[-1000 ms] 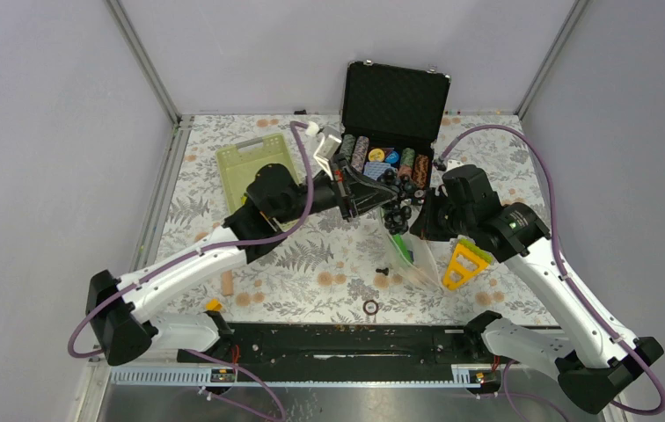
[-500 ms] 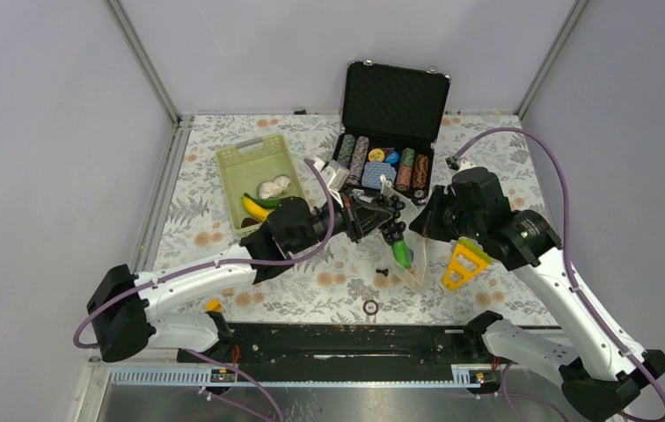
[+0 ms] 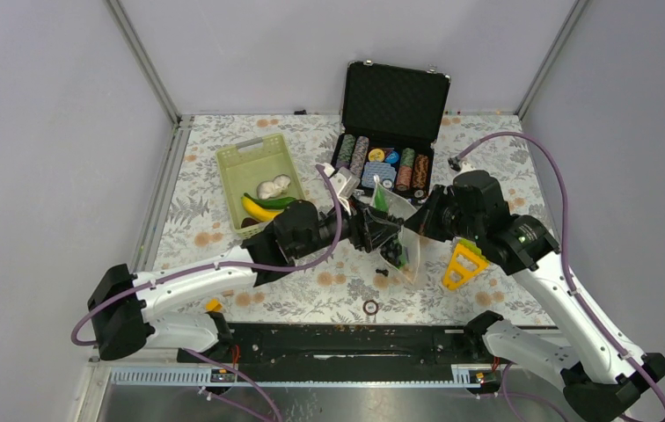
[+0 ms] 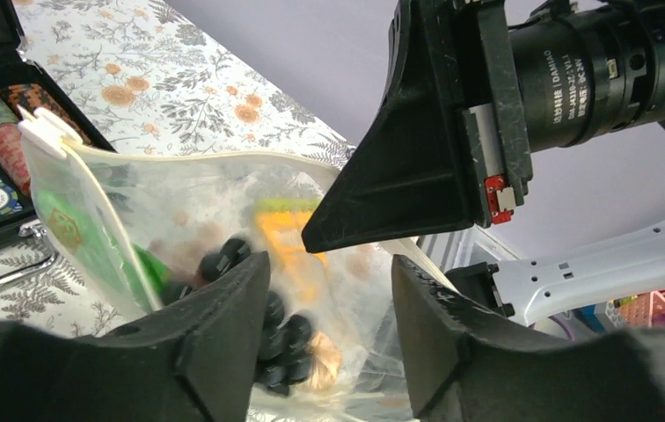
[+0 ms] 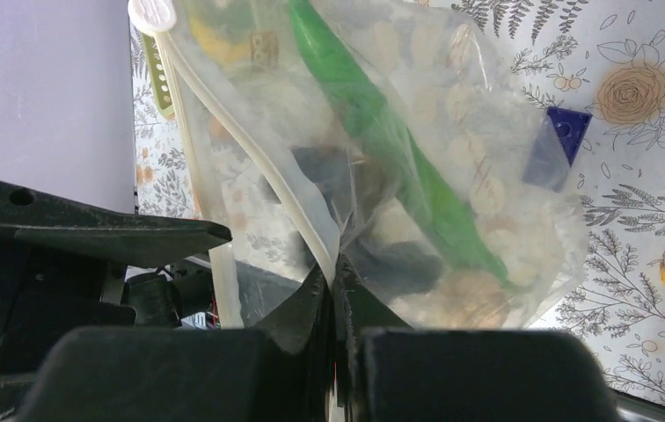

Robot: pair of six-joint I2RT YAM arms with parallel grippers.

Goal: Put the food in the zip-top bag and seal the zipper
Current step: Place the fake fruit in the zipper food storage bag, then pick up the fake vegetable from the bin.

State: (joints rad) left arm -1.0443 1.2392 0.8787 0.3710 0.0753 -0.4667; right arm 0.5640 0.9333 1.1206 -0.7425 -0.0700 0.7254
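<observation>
The zip-top bag (image 3: pixel 402 248) hangs open between both grippers, just in front of the chip case. My right gripper (image 5: pixel 336 283) is shut on the bag's mouth edge, pinching the pale zipper (image 5: pixel 250 145) and holding the bag up. My left gripper (image 4: pixel 329 343) stands open at the mouth of the bag (image 4: pixel 197 202), with nothing between its fingers. Inside the bag lie the dark grape bunch (image 4: pixel 278 336), a green piece (image 5: pixel 382 132) and an orange piece (image 4: pixel 281 233). More food sits in the green basket (image 3: pixel 250 158): a banana (image 3: pixel 257 209), white bulbs (image 3: pixel 269 187) and a green piece (image 3: pixel 280 201).
An open black case of poker chips (image 3: pixel 385 163) stands just behind the bag. A yellow triangular tool (image 3: pixel 463 265) lies to the bag's right, below the right arm. Small black parts (image 3: pixel 382 273) and a ring (image 3: pixel 370 307) lie in front of the bag.
My left gripper brought the grape bunch down from above into the bag's mouth and opened; the grapes now lie inside. The right gripper kept its hold on the bag.
</observation>
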